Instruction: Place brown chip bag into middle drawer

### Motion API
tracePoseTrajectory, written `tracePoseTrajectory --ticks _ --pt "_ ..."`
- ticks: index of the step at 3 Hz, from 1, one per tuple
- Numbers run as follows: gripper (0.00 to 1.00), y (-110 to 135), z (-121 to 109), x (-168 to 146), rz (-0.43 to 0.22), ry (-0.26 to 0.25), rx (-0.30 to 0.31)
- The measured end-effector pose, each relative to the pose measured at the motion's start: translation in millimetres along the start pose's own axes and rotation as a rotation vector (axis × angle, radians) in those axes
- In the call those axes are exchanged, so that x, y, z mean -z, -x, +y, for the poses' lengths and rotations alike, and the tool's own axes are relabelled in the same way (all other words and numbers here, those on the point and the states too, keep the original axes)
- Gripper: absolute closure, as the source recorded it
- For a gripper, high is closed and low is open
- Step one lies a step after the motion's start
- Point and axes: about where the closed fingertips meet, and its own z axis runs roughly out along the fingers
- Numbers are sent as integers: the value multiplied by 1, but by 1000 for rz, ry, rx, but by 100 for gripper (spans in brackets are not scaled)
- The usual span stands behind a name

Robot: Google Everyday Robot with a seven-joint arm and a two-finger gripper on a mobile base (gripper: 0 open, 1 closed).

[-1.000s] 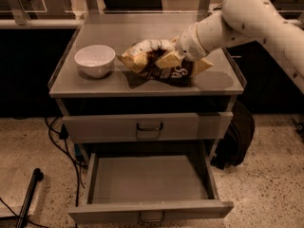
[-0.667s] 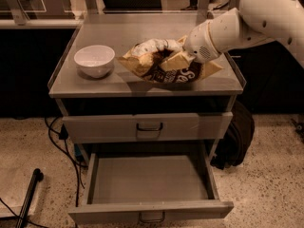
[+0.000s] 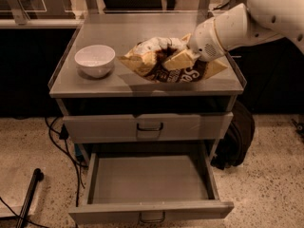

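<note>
The brown chip bag [image 3: 164,66] is dark brown with tan ends and white lettering. It hangs tilted just above the right half of the cabinet top [image 3: 118,82]. My gripper [image 3: 179,59] comes in from the right and is shut on the bag's upper middle, with one tan finger [image 3: 176,60] lying across it. The middle drawer [image 3: 149,179] is pulled open below, a shallow grey tray showing nothing inside. Its front panel [image 3: 114,212] carries a small dark loop handle [image 3: 152,217]. The bag is above and behind the open drawer.
A white bowl [image 3: 95,60] stands on the left of the cabinet top. The drawer above [image 3: 104,127] is closed and has a darker handle [image 3: 149,127]. A dark bag [image 3: 236,137] leans at the cabinet's right. Cables [image 3: 59,141] and a black pole [image 3: 29,196] lie on the floor at the left.
My gripper has shifted to the right and a little toward the front with the chip bag in it, and the bag has come up off the top. The bowl and the drawers have not moved.
</note>
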Motion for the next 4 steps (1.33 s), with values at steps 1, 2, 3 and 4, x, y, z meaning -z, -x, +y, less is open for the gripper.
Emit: tracePoseTrajectory --ticks 1,2,3,4 --pt "100 11 23 27 7 28 -3" --pt "100 24 54 61 23 59 -9" --pt "100 30 90 86 16 69 -13" --pt "100 16 128 85 -5 84 -25"
